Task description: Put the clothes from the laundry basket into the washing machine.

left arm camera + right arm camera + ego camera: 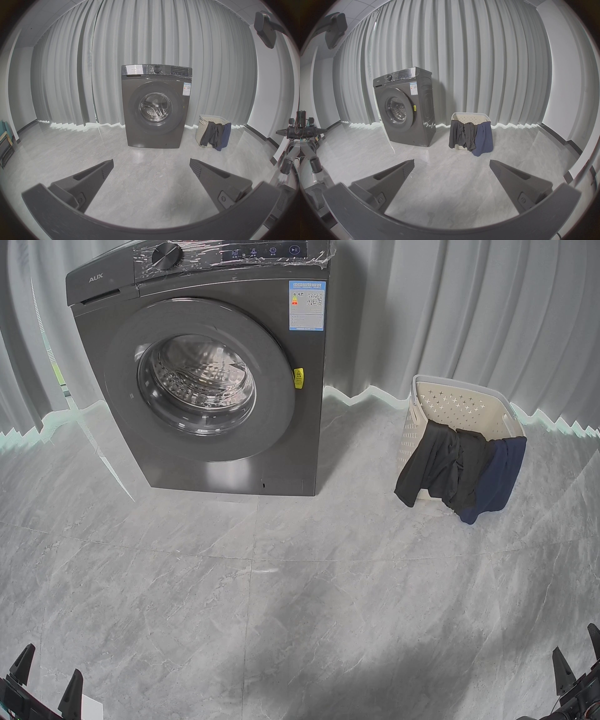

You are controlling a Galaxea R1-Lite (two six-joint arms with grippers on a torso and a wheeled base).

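Both hands, left [49, 671] and right [575, 646], were spread apart and empty at the bottom corners of the frame. The clothes [456, 468] hung over the laundry basket [462, 402] rim, centre right. The washing machine [200, 377] stood upper left, its door seemingly shut. Pulling one garment might drag the others onto the glossy grey tiled floor [281, 615]. Pale pleated curtains [469, 302] lined the room.

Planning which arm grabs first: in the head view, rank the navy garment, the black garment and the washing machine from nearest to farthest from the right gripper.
From the right gripper:
1. Navy garment, hanging at the right end of the laundry basket front rim.
2. Black garment, draped beside it, to its left.
3. Washing machine, far off to the left.
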